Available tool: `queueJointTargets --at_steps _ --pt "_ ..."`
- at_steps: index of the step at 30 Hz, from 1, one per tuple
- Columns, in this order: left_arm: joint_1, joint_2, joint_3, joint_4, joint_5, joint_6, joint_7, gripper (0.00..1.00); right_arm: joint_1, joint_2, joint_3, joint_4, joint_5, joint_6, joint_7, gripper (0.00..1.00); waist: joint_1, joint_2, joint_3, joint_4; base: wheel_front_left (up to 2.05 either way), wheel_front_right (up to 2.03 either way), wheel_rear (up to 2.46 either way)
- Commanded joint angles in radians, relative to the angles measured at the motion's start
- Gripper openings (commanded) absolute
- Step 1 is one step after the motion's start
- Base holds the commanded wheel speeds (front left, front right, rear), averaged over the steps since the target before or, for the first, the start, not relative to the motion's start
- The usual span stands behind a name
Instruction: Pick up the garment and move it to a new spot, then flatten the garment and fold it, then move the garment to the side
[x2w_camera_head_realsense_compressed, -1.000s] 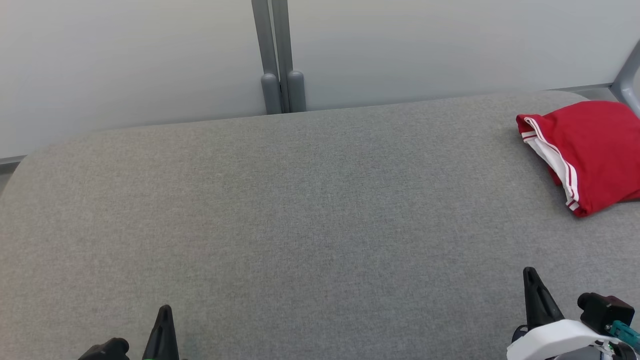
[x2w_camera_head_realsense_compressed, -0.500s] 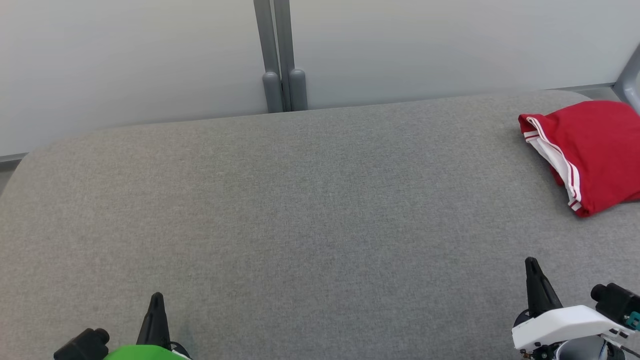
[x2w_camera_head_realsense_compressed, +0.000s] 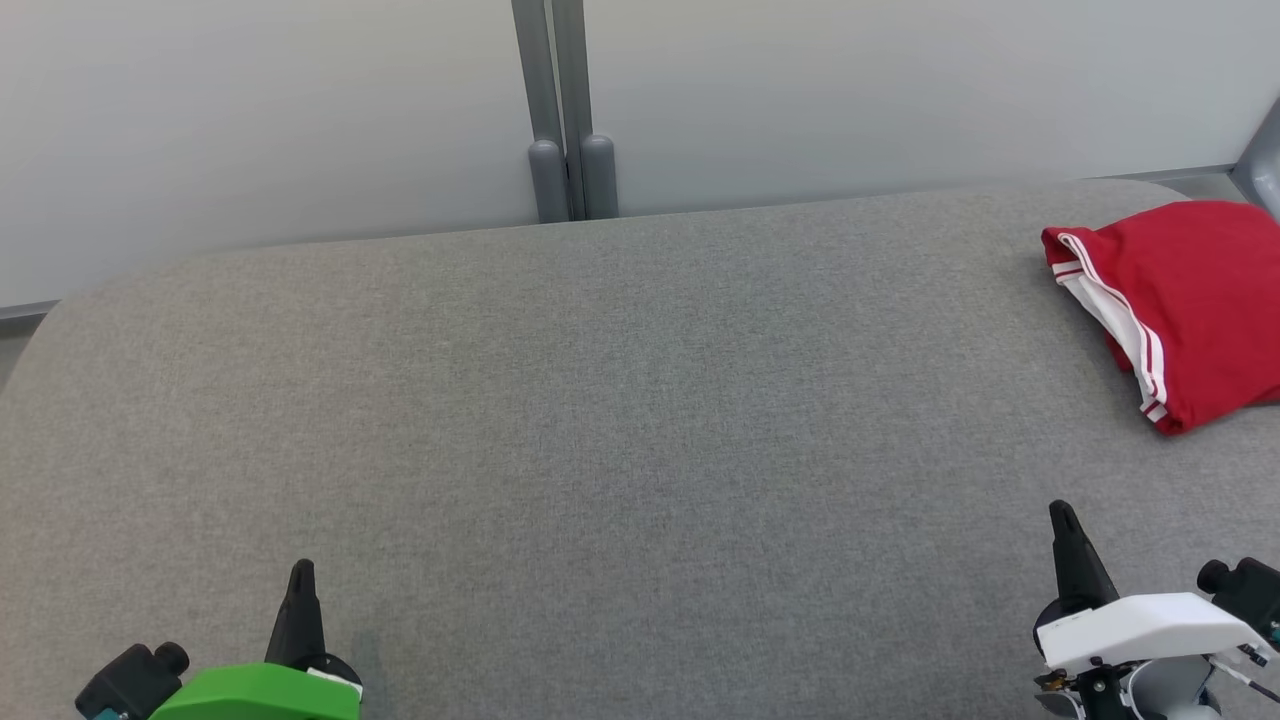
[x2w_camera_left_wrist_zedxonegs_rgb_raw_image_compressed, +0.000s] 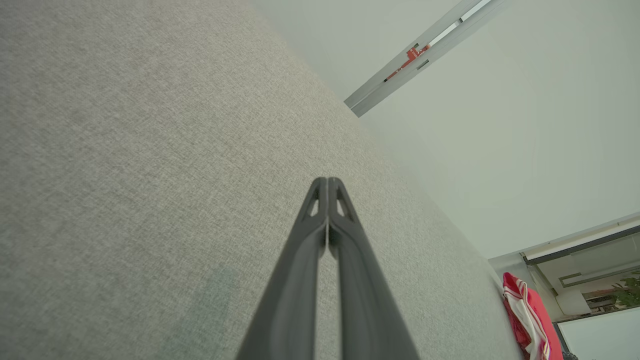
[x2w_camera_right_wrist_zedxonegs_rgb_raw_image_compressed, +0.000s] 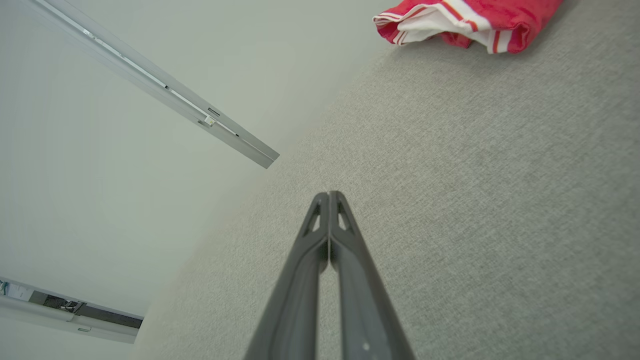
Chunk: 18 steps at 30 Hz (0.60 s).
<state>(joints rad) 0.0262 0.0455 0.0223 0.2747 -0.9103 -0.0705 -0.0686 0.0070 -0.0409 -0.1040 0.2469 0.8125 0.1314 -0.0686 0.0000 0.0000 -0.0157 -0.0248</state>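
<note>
The garment (x2w_camera_head_realsense_compressed: 1190, 300) is red with white stripes and lies folded at the far right of the grey table (x2w_camera_head_realsense_compressed: 620, 430), partly cut off by the frame edge. It appears again in the right wrist view (x2w_camera_right_wrist_zedxonegs_rgb_raw_image_compressed: 470, 20) and, small, in the left wrist view (x2w_camera_left_wrist_zedxonegs_rgb_raw_image_compressed: 530, 315). My left gripper (x2w_camera_head_realsense_compressed: 300, 572) is at the lower left, shut, with nothing in it (x2w_camera_left_wrist_zedxonegs_rgb_raw_image_compressed: 327, 181). At the lower right my right gripper (x2w_camera_head_realsense_compressed: 1062, 512) is also shut and empty (x2w_camera_right_wrist_zedxonegs_rgb_raw_image_compressed: 329, 195), well short of the garment.
A pale wall runs behind the table, with a grey double post (x2w_camera_head_realsense_compressed: 562, 110) at the middle. A grey frame piece (x2w_camera_head_realsense_compressed: 1262, 160) stands at the far right edge beside the garment.
Both grippers have risen a little further into the head view. The garment has not moved apart from a slight camera shift.
</note>
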Motion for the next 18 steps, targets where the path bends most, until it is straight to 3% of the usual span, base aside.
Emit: queueJointTargets --at_steps 1,18 --pt "-0.028 0.004 0.007 -0.012 -0.035 -0.006 0.008 0.00 -0.028 -0.006 -0.002 -0.013 0.039 -0.001 0.009 0.00 0.0000 0.0000 0.000 0.001 0.00 0.00 0.00" --pt "-0.060 0.005 0.032 -0.018 -0.219 -0.022 0.057 0.00 -0.053 -0.008 -0.005 -0.011 0.249 -0.001 0.058 0.00 0.0000 0.0000 0.004 0.006 0.00 0.00 0.00"
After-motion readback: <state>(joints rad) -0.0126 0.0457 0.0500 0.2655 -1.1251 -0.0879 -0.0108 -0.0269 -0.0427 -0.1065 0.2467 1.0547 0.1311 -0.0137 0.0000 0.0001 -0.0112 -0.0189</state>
